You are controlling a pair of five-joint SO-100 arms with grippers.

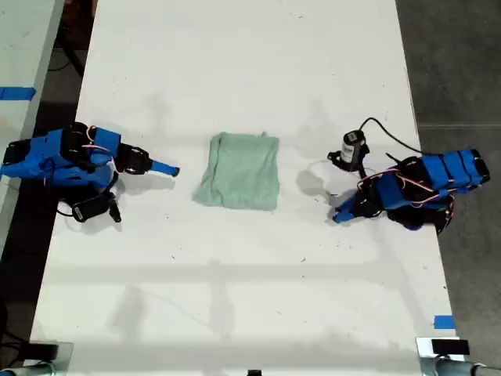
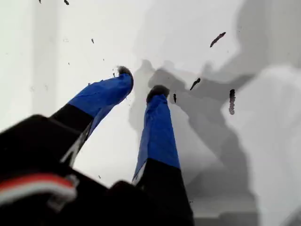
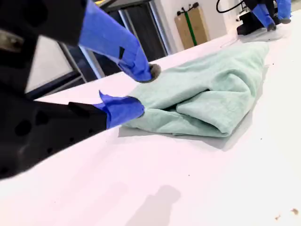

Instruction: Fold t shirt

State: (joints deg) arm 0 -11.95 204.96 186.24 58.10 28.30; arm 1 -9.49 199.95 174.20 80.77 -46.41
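Jaws of my second gripper (image 3: pixel 141 89) stood nearly shut, tips at the near edge of the t shirt (image 3: pixel 211 94), pinching nothing. My first gripper (image 2: pixel 141 82) hung over bare table (image 1: pixel 235 298) with its jaws slightly parted and empty. The shirt lay as a squarish folded bundle mid-table, well clear of every edge. Judgement: folding was far along, a last fold or tidy-up pending. The next move would call for keeping both grippers still. No containers were seen.
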